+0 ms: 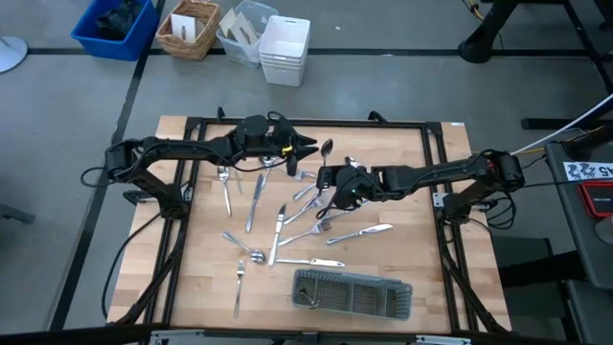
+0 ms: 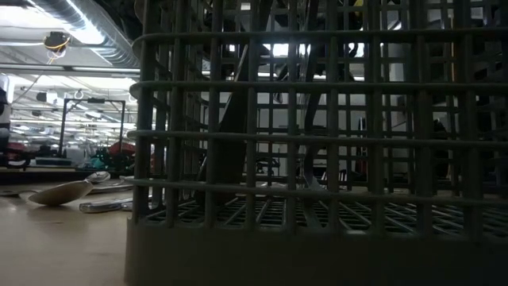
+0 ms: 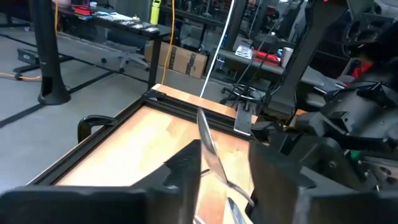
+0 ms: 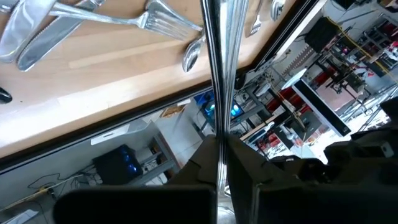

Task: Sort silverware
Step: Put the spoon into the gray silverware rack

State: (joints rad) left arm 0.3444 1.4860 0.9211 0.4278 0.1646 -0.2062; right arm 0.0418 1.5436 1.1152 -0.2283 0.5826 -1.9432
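Observation:
Several pieces of silverware (image 1: pixel 278 230) lie scattered on the wooden table, and one spoon (image 2: pixel 67 191) shows in the low view. The grey mesh tray (image 1: pixel 352 292) sits at the near edge and fills the low view (image 2: pixel 317 159). Above the table's far middle my right gripper (image 1: pixel 330 182) is shut on one slim silver piece (image 4: pixel 217 62). My left gripper (image 3: pixel 227 162) is open, and that piece (image 3: pixel 208 146) stands just beyond its fingertips. My right gripper pinches the slim silver piece between its two fingers at one end (image 4: pixel 217 134). The arm comes from the table's right, and the piece runs on ahead along the fingers. It is lifted clear of the table, its free end (image 1: pixel 327 148) reaching toward the left gripper.
A black frame (image 1: pixel 192 123) runs around the table. Beyond the far edge stand a blue bin (image 1: pixel 115 27), a wicker basket (image 1: pixel 189 29) and white containers (image 1: pixel 284 48). Bare wood lies at the table's near left (image 1: pixel 206 287) and right (image 1: pixel 412 254).

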